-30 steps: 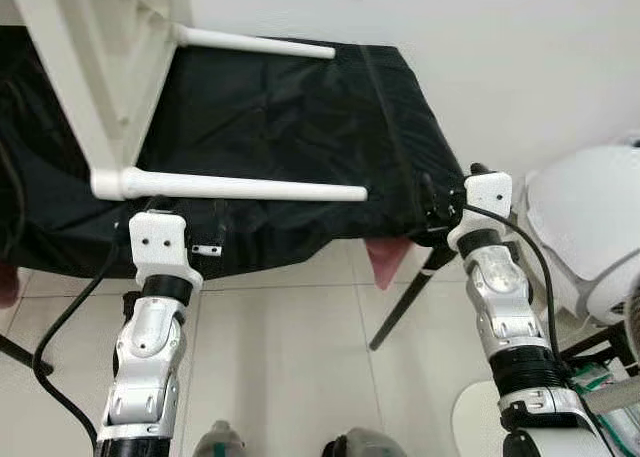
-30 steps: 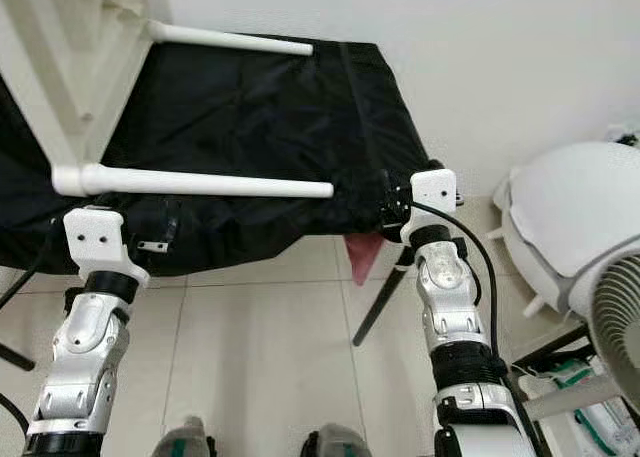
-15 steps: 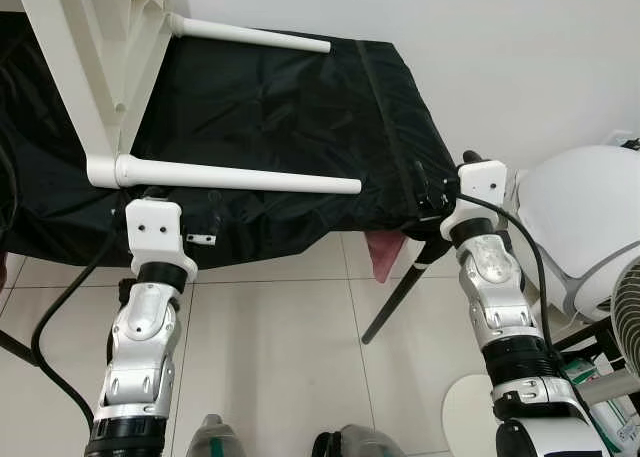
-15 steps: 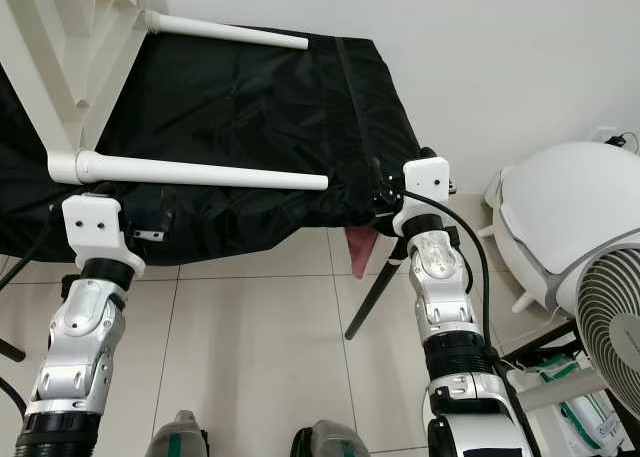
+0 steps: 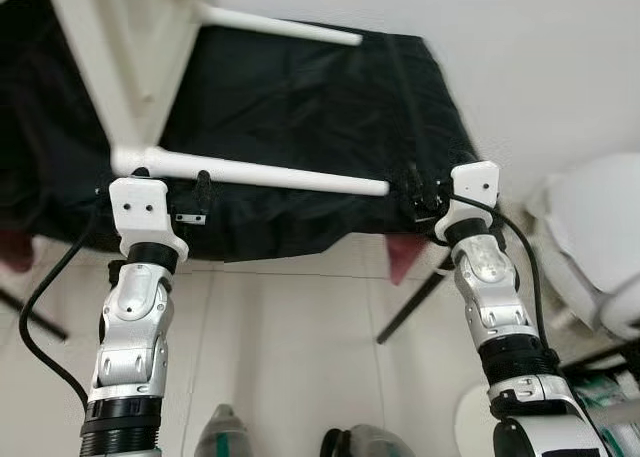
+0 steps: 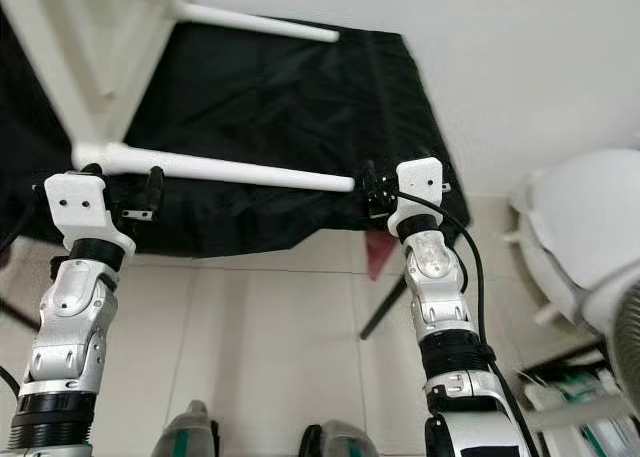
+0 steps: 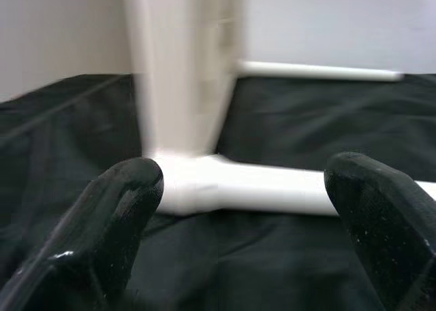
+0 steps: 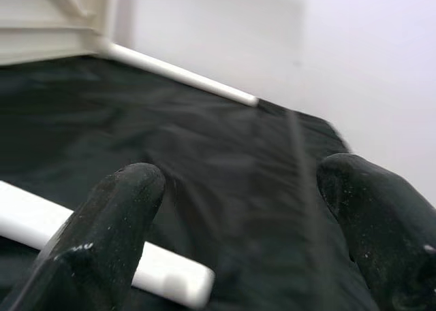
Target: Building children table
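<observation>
Item: white children's table (image 5: 130,67), lying on its side on the black-draped counter (image 5: 300,107), near leg (image 5: 265,174) along the front edge.

Left gripper (image 7: 238,222): open, straddling the leg's joint.

Right gripper (image 8: 238,216): open, at the leg's free end.

Step, judged: positioning to grasp. Next: close both grippers on the leg together.

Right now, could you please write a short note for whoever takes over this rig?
Left gripper: open, fingers either side of the near white leg where it joins the table top; not closed on it.
Right gripper: open, at that leg's free end.
The white table lies on its side on the black cloth; a far leg is also fitted.
Left: further legs cannot be judged.
</observation>
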Robot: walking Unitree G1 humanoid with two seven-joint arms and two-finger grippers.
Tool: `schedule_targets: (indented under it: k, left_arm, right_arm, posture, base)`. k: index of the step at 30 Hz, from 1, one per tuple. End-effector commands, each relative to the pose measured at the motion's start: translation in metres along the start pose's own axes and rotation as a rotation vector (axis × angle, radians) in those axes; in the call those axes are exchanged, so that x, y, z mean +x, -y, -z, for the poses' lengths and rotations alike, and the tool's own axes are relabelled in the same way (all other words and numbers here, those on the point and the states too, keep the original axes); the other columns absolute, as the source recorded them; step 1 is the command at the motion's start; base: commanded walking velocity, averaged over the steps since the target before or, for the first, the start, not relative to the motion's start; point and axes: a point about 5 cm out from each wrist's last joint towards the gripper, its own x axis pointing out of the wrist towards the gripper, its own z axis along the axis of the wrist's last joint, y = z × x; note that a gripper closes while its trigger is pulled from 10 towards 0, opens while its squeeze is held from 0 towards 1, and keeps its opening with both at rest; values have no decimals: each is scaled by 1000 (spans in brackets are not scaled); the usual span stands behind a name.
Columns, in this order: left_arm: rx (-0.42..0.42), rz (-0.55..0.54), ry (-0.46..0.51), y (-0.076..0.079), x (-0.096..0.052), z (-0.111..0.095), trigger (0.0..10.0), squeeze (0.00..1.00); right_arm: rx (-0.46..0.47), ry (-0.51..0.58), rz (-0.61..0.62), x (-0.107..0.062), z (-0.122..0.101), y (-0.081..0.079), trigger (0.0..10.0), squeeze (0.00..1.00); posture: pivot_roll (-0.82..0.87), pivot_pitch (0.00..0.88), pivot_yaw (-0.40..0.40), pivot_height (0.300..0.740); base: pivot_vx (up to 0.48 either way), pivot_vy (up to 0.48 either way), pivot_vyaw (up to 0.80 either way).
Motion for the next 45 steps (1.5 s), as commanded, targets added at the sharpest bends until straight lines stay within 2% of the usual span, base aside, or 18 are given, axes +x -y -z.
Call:
schedule_targets:
  k: [1, 5, 6, 12, 23, 25, 26, 27, 29, 35, 40, 45]
  left_arm:
    - [-7, -39, 2, -1, 2, -2, 10000, 0]
    - [3, -41, 3, 0, 4, -4, 10000, 0]
    - [24, -31, 15, 1, 5, -6, 10000, 0]
    - [34, -19, 29, 1, 6, -8, 10000, 0]
    - [30, 19, 26, 4, 8, -10, 10000, 0]
    - [26, 50, 14, 8, 7, -9, 10000, 0]
    - [9, 108, -2, 15, 5, -7, 10000, 0]
    - [9, 108, -2, 15, 5, -7, 10000, 0]
    - [7, 189, -34, 28, 2, -4, 10000, 0]
    - [20, 254, -86, 37, 0, 3, 10000, 0]
    - [15, 256, -85, 36, 3, 2, 10000, 0]
    - [17, 214, -43, 26, 4, -6, 10000, 0]
  right_arm:
    - [-3, 0, 9, 0, 1, 1, 10000, 0]
    - [-9, -1, 18, 1, 1, 2, 10000, 0]
    - [-4, 6, 23, 2, 0, 3, 10000, 0]
    - [16, 13, 31, 3, 0, 4, 10000, 0]
    - [-18, 33, 28, 7, -6, 6, 10000, 0]
    - [-34, 47, 22, 9, -10, 6, 10000, 0]
    - [-59, 61, 17, 10, -14, 6, 10000, 0]
    - [-59, 61, 17, 10, -14, 6, 10000, 0]
    - [-78, 78, 12, 12, -20, 5, 10000, 0]
    - [-144, 96, -11, 19, -31, 1, 10000, 0]
    - [-150, 111, -12, 20, -34, 1, 10000, 0]
    - [-98, 104, -2, 14, -31, 5, 10000, 0]
  posture:
    - [61, 33, -59, 740]
    - [60, 29, -57, 740]
    - [60, 24, -55, 740]
    - [60, 18, -54, 740]
    - [63, 0, -54, 740]
    - [62, 0, -54, 740]
    - [62, 0, -54, 740]
    - [62, 0, -54, 740]
    - [62, 0, -54, 740]
    - [59, 0, -52, 740]
    - [53, 0, -49, 740]
    - [53, 0, -51, 740]
  base:
    - [0, 0, 800]
    - [0, 0, 800]
    - [0, 0, 0]
    - [0, 0, 0]
    - [0, 0, 0]
    - [0, 0, 0]
    - [0, 0, 0]
    - [0, 0, 0]
    - [0, 0, 0]
    - [0, 0, 0]
    - [0, 0, 0]
    - [0, 0, 0]
